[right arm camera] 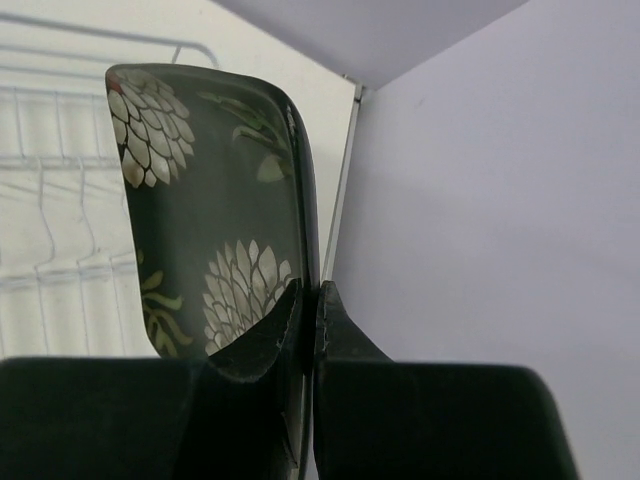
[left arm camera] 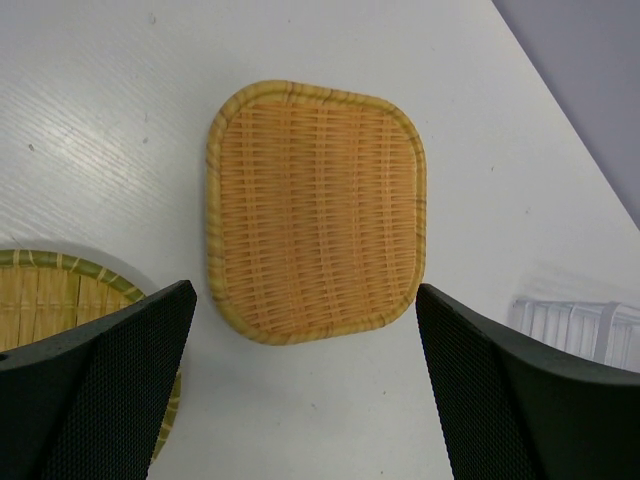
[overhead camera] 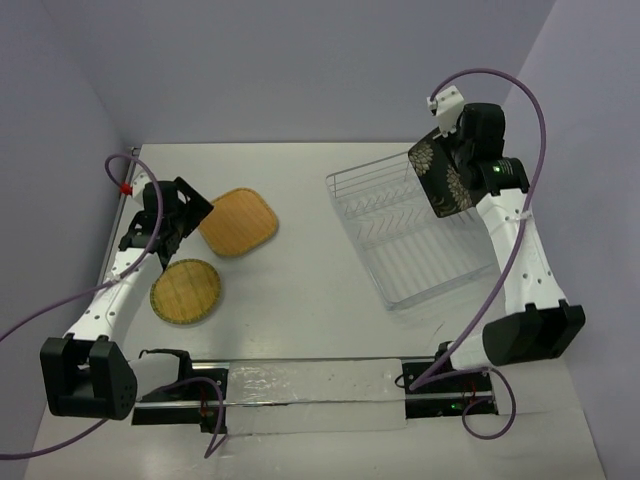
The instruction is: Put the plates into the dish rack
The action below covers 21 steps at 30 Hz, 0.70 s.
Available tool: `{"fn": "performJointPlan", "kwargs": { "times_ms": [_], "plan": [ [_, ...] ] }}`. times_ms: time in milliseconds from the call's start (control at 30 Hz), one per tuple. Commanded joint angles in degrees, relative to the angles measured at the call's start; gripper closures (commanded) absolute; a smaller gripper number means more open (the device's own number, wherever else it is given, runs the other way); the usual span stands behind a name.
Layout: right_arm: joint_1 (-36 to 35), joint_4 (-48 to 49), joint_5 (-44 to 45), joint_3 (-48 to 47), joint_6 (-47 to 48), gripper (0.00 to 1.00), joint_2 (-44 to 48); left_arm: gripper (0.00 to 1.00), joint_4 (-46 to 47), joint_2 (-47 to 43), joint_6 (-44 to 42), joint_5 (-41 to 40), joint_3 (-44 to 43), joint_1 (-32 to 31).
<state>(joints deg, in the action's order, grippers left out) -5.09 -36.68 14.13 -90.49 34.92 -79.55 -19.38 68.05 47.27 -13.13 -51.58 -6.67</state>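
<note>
My right gripper (right arm camera: 308,292) is pinching the black flowered plate (right arm camera: 200,200) edgewise (left gripper (left arm camera: 305,295) gaping wide); I'm risking it slipping onto the dish rack (overhead camera: 400,250).

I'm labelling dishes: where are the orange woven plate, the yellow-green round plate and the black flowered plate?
Rounded-square orange woven plate (left arm camera: 315,210), left wrist view, middle of its weave.
Round yellow-green woven plate (overhead camera: 186,291), top external view, middle of its face.
Square black flowered plate (right arm camera: 215,200), right wrist view, dark face between flowers.
</note>
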Motion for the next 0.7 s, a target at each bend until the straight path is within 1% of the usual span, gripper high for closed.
{"fn": "performJointPlan", "kwargs": {
  "times_ms": [0,133,267,567,667],
  "plan": [
    [0.43,7.86,-1.38,-6.9,3.23,1.0,-2.95,0.01,1.56,1.54,-0.43,-1.53,-3.95,0.68],
    [0.52,7.86,-1.12,-9.78,4.01,1.0,-8.93,0.01,2.15,2.26,-0.33,-1.11,-3.36,0.95],
    [0.56,7.86,1.09,-10.36,4.47,1.0,-11.9,0.01,1.75,3.33,-0.2,-1.2,-3.71,1.22],
    [-0.38,7.86,6.56,-10.86,4.27,1.0,-15.38,0.01,1.17,5.66,-0.7,-1.37,-4.62,1.48],
    [-0.71,7.77,6.7,-11.37,4.98,1.0,-15.11,0.01,0.92,6.66,-0.98,-1.28,-5.4,1.48]
  ]
}}
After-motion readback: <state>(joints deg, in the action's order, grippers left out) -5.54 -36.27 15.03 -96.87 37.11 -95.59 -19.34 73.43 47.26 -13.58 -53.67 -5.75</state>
